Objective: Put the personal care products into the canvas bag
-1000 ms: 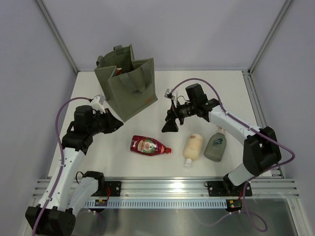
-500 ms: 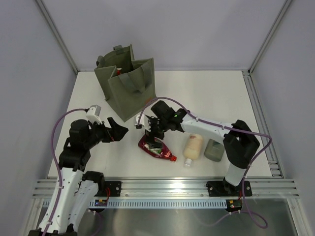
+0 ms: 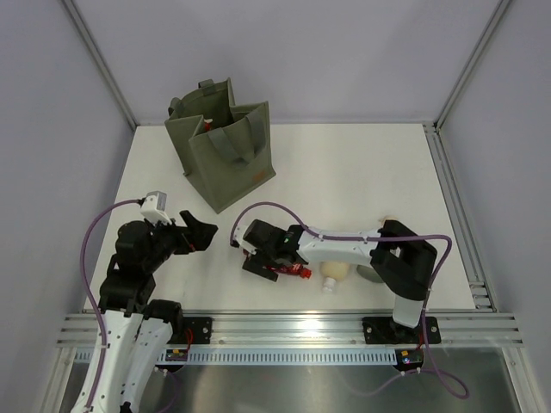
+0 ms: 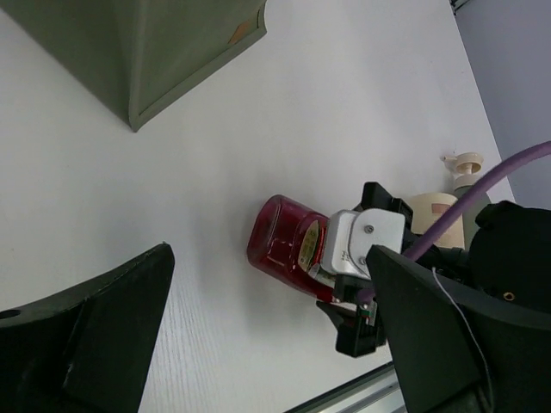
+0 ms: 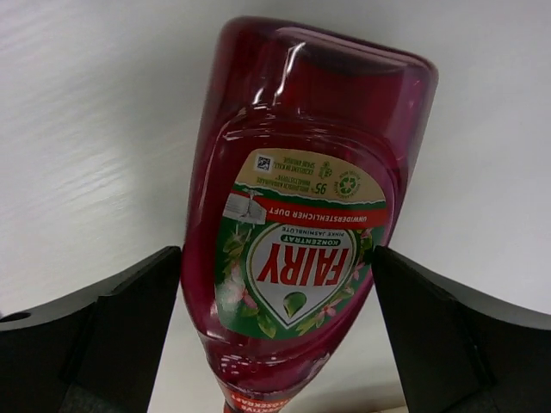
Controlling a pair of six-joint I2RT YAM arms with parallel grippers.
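Right gripper point(image 5: 275, 258) fingers are spread, straddling the dark red bottle point(image 5: 314, 120) at its label; I can't tell if they touch its sides. The bottle lies flat on the table point(image 3: 370, 172) near the front, well apart from the canvas bag point(image 3: 232, 163) at the back, left of centre. I'd close squarely across the wide body, not the tapered neck. The plastic looks slick, so squeeze firmly, then lift straight up. Left gripper point(image 3: 201, 234) is spread, empty, nearby. Cream bottle point(image 3: 337, 270) lies close; I shouldn't nudge it.
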